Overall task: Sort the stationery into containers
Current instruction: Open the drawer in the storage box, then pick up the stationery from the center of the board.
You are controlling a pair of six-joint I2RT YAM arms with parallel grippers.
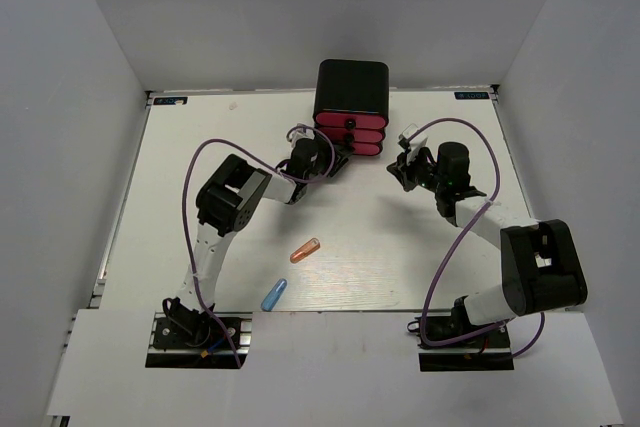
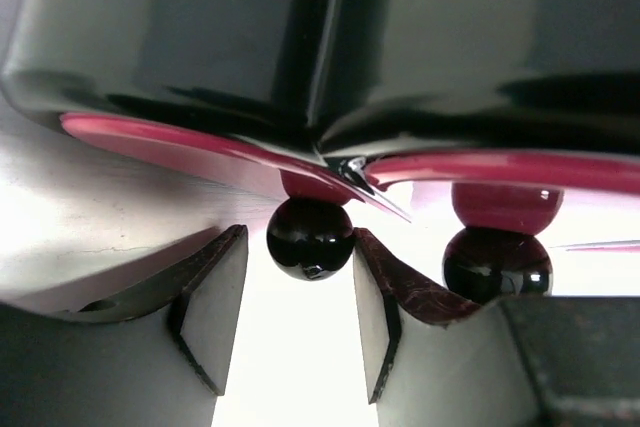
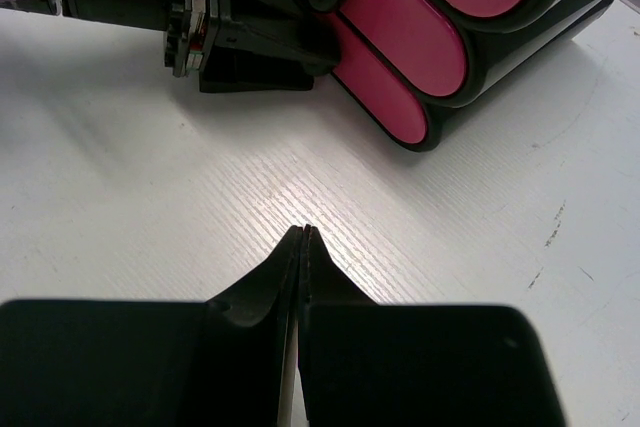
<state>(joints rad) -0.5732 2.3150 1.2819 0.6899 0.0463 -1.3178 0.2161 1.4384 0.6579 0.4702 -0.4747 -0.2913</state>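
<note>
Left gripper (image 2: 300, 237) is straddling a black drawer knob (image 2: 310, 239) on the pink-drawered cabinet (image 1: 352, 87), upper centre of the top view. Its jaws are apart, with a gap on one side. Right gripper (image 3: 303, 235) is hovering clenched and empty. Orange capsule (image 1: 305, 250) and blue capsule (image 1: 273, 294) are lying on the table (image 1: 420, 247), lower centre.

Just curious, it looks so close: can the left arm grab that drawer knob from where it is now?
Probably yes. The left gripper is open, with the black knob right between its fingers, and nothing lies in the way; closing should catch it.
</note>
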